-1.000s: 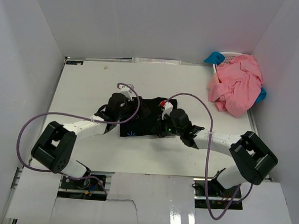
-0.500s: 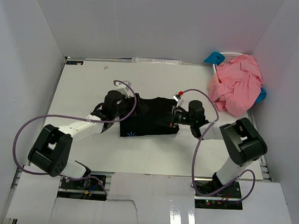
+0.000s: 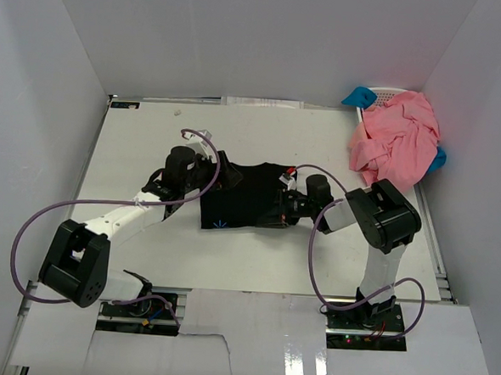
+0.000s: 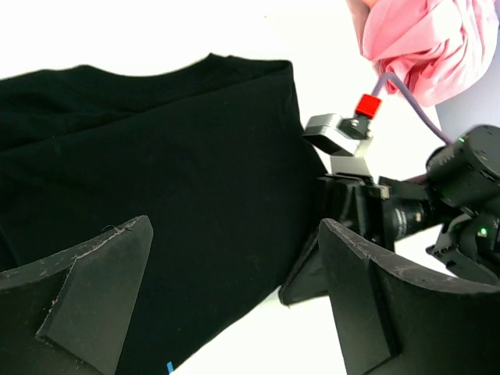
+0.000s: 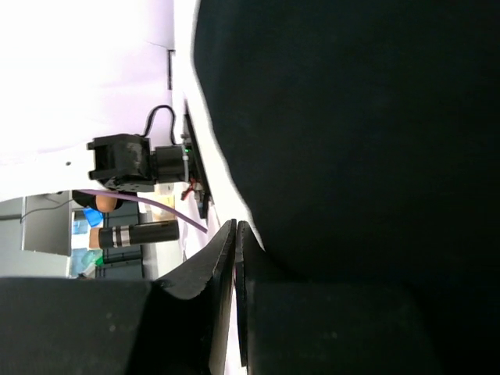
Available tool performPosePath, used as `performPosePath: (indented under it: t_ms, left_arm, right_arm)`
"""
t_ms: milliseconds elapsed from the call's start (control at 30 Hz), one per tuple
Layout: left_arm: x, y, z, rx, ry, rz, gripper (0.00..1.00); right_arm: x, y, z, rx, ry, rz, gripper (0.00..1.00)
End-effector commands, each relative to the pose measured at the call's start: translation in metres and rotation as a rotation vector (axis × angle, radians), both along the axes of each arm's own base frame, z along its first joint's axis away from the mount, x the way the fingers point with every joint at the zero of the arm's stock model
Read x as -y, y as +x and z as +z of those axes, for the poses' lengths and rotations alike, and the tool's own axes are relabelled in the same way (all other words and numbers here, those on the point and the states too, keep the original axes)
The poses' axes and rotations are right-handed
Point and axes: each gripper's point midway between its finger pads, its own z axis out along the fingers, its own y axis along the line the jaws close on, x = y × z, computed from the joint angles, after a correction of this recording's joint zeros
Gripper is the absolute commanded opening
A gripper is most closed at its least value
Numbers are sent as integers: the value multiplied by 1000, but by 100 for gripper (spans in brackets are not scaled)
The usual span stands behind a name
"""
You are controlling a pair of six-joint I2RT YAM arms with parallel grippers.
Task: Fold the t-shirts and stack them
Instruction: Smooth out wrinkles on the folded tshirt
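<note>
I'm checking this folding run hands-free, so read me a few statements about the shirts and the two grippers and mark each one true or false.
1. The left gripper stands wide open over the black t-shirt. True.
2. The pink t-shirts sit folded in a neat stack at mid-table. False: they lie in a crumpled heap over the white basket at the far right corner.
3. The right gripper is shut, low at the black t-shirt's right edge. True.
4. The black t-shirt hangs off the near edge of the table. False: it lies wholly on the table, near the middle.
</note>
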Motion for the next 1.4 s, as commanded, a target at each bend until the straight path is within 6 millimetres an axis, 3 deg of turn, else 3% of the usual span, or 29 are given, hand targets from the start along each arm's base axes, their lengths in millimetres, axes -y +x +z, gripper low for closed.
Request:
performPosePath:
  t_ms: [0, 300, 600, 767, 833, 867, 900, 1033, 1167, 1233, 1367]
  left_arm:
    - [5, -1, 20, 36, -15, -44, 98]
    - [19, -8, -9, -89, -27, -114, 98]
    - [38, -25, -44, -285, -53, -241, 98]
    - [49, -40, -53, -387, -118, -312, 94]
    - [50, -45, -48, -383, -150, -336, 83]
    - [50, -44, -45, -372, -162, -336, 63]
    - [49, -44, -42, -370, -173, -334, 57]
    - [47, -46, -33, -348, -206, -355, 53]
    - [54, -61, -39, -430, -269, -439, 28]
    - [57, -62, -44, -471, -284, -457, 0]
    - [62, -60, -61, -530, -296, -481, 0]
  right_arm:
    - [-2, 13, -4, 4, -36, -15, 8]
    - [6, 24, -57, -192, -267, -67, 8]
    - [14, 26, -68, -255, -367, -79, 8]
    - [15, 26, -66, -250, -377, -74, 8]
    - [15, 27, -65, -247, -380, -74, 8]
    - [15, 27, -65, -245, -380, -73, 8]
    - [15, 27, -65, -239, -380, -73, 8]
    - [16, 27, -65, -234, -382, -71, 8]
    - [16, 26, -65, -233, -382, -68, 8]
    - [16, 26, -64, -232, -382, -68, 8]
    - [16, 27, -62, -225, -378, -68, 8]
